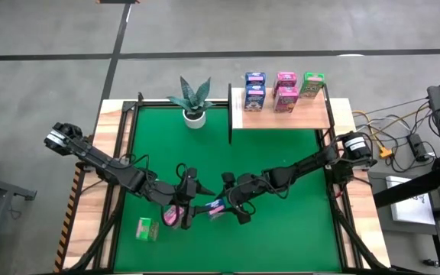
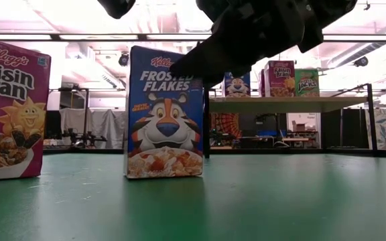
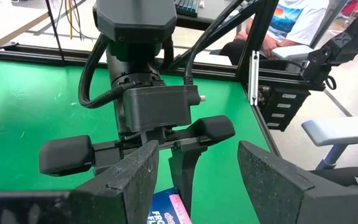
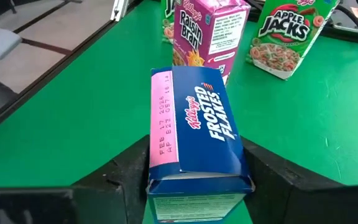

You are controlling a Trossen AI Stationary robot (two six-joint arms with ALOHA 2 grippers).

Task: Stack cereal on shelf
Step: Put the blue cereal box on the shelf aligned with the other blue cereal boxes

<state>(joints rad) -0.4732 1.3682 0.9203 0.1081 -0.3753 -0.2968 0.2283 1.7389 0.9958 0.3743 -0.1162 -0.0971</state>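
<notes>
One blue Frosted Flakes box (image 4: 194, 134), glossy cardboard cuboid, stands on the green mat (image 1: 281, 137) with the right gripper (image 4: 194, 186) closing around it. Left gripper (image 1: 176, 205) hovers beside, fingers parted, empty. Wooden shelf (image 1: 312, 116) holds five boxes.

Right hand (image 3: 182, 163) over blue box (image 3: 166, 210)

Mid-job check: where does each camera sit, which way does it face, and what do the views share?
High: overhead, straight down on the green mat, the flat light-wood shelf and both arms.
Low: at table height, level across the mat towards the shelf; a dark arm hangs overhead.
Left wrist: on the left arm, looking past the open left gripper at the right arm.
Right wrist: on the right arm, looking down at the blue Frosted Flakes cardboard box between the right gripper's fingers.
Shared: that box shows in all four.
</notes>
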